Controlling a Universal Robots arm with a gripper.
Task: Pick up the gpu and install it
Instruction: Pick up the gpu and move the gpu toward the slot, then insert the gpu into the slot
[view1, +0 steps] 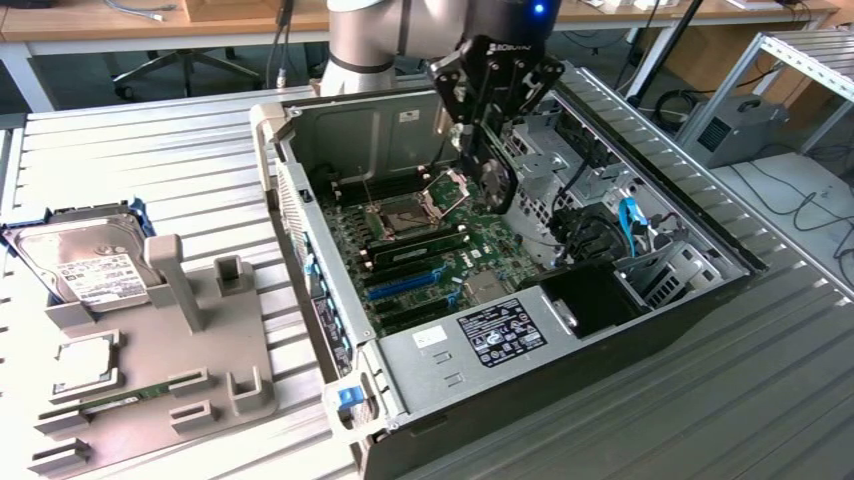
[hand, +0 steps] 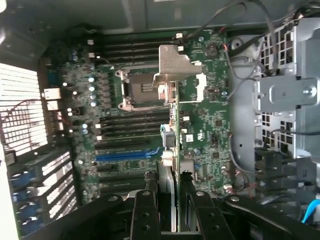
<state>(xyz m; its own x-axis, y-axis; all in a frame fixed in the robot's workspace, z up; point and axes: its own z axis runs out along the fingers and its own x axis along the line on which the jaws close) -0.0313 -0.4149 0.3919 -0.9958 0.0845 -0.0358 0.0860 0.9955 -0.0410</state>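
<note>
End effector (view1: 481, 140) clenched on the gpu (view1: 497, 190); in the wrist view its two dark fingers (hand: 145, 205) press the card's faces from either side, with the gpu (hand: 172, 145) seen edge-on between them; the grey metal end bracket (hand: 175, 67) sits at the end of the card away from the fingers; the card is held inside the open computer case (view1: 441, 400), over the green motherboard (view1: 461, 245) and beside the processor socket (view1: 400, 215); it looks raised off the board, though I cannot tell whether its lower edge touches anything; the blue expansion slot (view1: 400, 285) lies nearer the front of the case, apart from the card, and shows unoccupied in the wrist view too (hand: 127, 156); the case rests on a slatted metal bench (view1: 147, 170); to the exterior view's left, well apart from the case, a grey holder (view1: 187, 370) stands on the bench; a silver hard drive (view1: 87, 270) with a white label leans at its far end; a narrow green memory stick (view1: 127, 398) lies in one of its grooves.
</note>
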